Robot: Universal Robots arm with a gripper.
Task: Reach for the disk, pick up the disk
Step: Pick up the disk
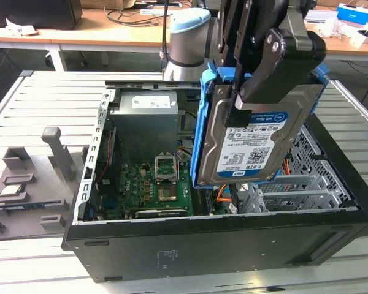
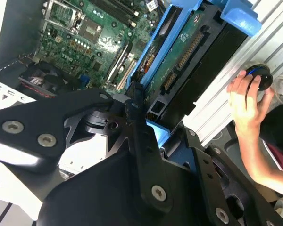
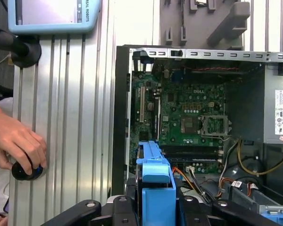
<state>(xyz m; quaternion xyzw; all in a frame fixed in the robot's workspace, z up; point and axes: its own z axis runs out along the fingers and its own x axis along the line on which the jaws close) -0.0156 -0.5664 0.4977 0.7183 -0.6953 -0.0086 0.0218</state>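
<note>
The disk [image 1: 253, 138], clamped between the fingers [image 1: 238, 113], lifted above the computer case [image 1: 221, 236]

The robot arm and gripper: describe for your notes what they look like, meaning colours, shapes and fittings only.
The arm has a silver-grey rounded joint topped with a pale blue cap. The gripper is matt black, built from flat angular link plates joined by round silver bolts, which also show in both wrist views. Its fingers are narrow black bars. No cables or markings can be made out on it.

lab/workshop | slatted metal bench [image 1: 43, 104] | open computer case [image 1: 221, 245] | cluttered desks [image 1: 110, 33]
</note>
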